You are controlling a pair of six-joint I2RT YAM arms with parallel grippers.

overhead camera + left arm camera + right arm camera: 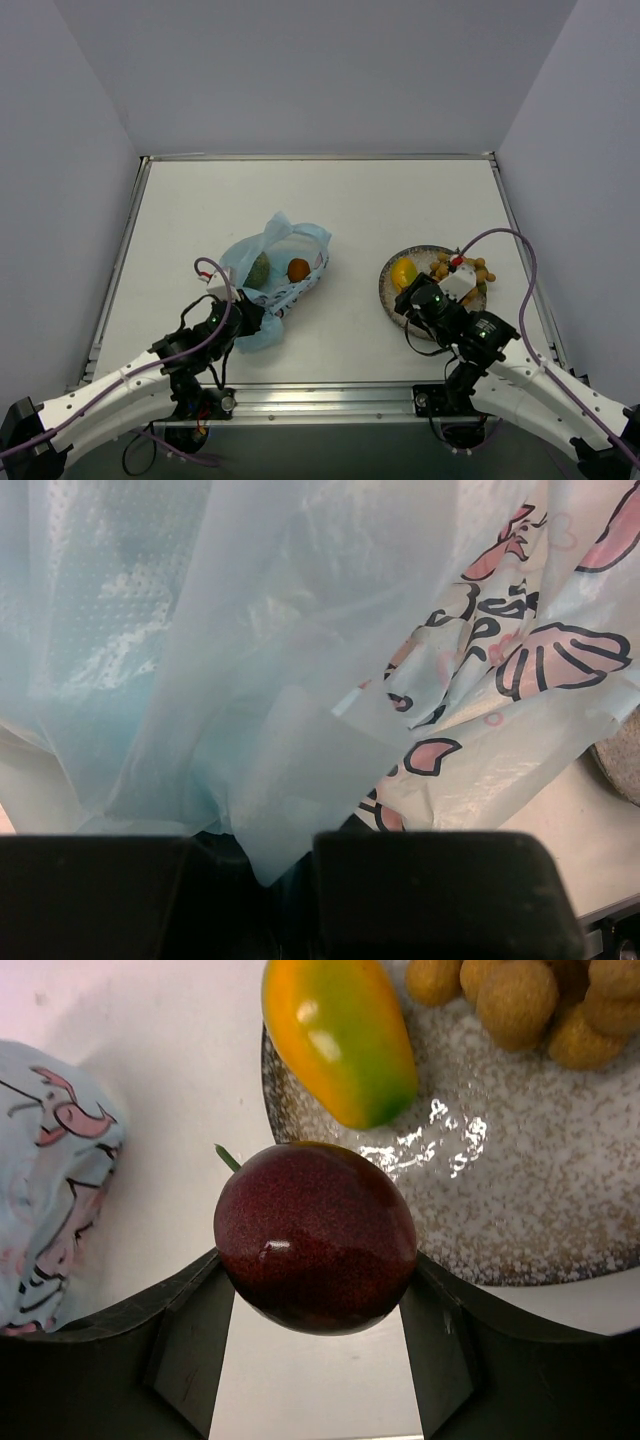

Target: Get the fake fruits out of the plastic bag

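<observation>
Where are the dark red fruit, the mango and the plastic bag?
dark red fruit [315, 1235], right wrist view, middle of its glossy skin.
mango [338, 1035], right wrist view, its yellow-green body.
plastic bag [200, 660], left wrist view, pale blue film.

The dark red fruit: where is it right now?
In the right wrist view the dark red fruit is gripped by the right gripper, at the left edge of the speckled plate, close to the mango.

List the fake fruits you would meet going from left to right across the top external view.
green melon → small orange fruit → yellow mango → bunch of tan balls
</observation>
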